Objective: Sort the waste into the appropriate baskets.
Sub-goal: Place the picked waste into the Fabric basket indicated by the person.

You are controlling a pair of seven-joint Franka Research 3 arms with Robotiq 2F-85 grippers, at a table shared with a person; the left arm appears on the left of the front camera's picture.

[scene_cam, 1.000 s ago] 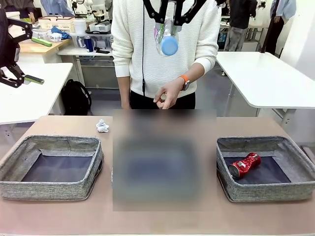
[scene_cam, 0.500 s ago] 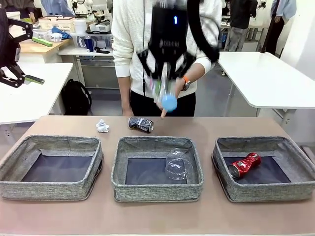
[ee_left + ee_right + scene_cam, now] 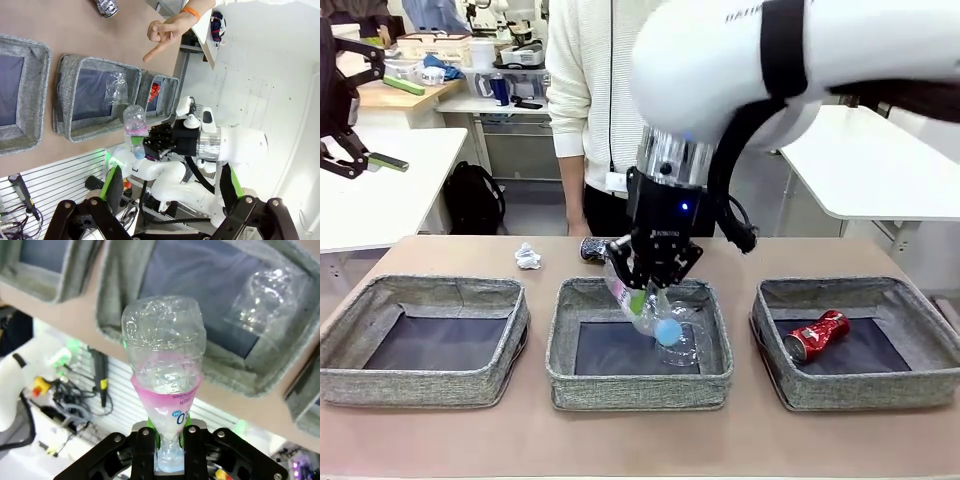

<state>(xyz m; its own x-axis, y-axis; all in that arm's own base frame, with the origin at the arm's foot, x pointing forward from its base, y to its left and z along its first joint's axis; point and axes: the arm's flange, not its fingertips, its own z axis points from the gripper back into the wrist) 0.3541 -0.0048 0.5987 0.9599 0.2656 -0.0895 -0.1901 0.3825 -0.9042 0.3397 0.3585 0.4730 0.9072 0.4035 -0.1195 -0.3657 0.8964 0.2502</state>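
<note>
Bottle (image 3: 623, 288) hung over the middle basket (image 3: 640, 388) in the front view. It was tilted, with its blue cap toward 5 o'clock and its base toward 11. I saw the right gripper (image 3: 648, 300) clamped on its neck end. That basket held a clear cup (image 3: 692, 338). The right basket (image 3: 860, 398), at 3 o'clock, held a red can (image 3: 817, 335), and the left basket (image 3: 420, 385) showed its dark bottom. My left gripper (image 3: 370, 105) sat at 9 o'clock, jaws wide apart.

From the left wrist, the bottle (image 3: 134, 120) ran 12 to 6, with its cap down at the right gripper (image 3: 149, 146). My own fingers (image 3: 112, 182) were spread wide.

From the right wrist, the fingers (image 3: 142, 445) pinched the neck and the base pointed to 12. I had the middle basket (image 3: 120, 300) beyond it and the cup (image 3: 260, 295) at 2 o'clock.
</note>
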